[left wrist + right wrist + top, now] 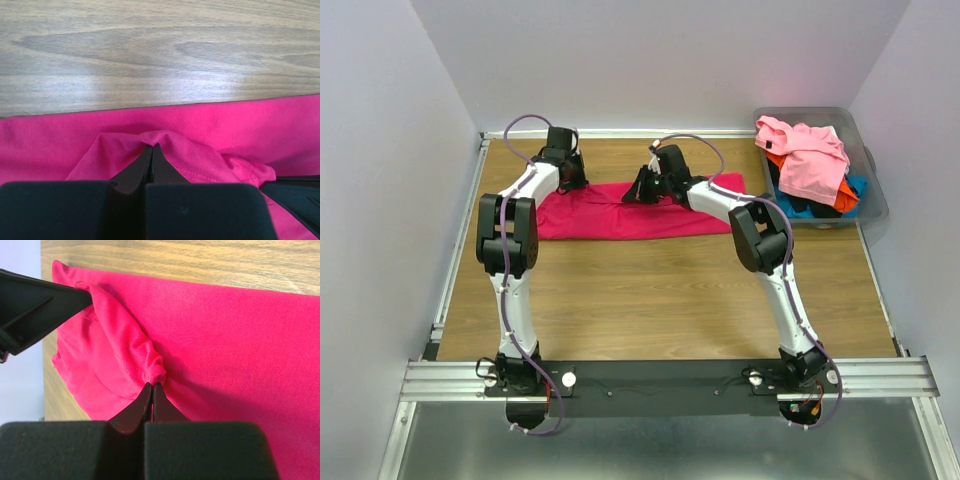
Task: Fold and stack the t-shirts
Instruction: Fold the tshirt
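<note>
The crimson-magenta t-shirt (620, 222) lies as a long flat band across the far part of the wooden table. My left gripper (571, 181) is over its far left edge and my right gripper (639, 190) is near its far middle. In the left wrist view the left gripper (151, 146) is shut on a raised pinch of the crimson cloth (240, 125). In the right wrist view the right gripper (151, 385) is shut on a bunched hem fold of the crimson cloth (240, 340). The left gripper's fingers (35, 305) also show there, holding the same edge.
A grey plastic bin (876, 195) stands at the far right and holds a light pink shirt (810, 155) on top of orange (844, 201), blue (858, 186) and black (798, 206) ones. Walls close in the far, left and right sides. Bare wood (650, 300) lies between the shirt and the arm bases.
</note>
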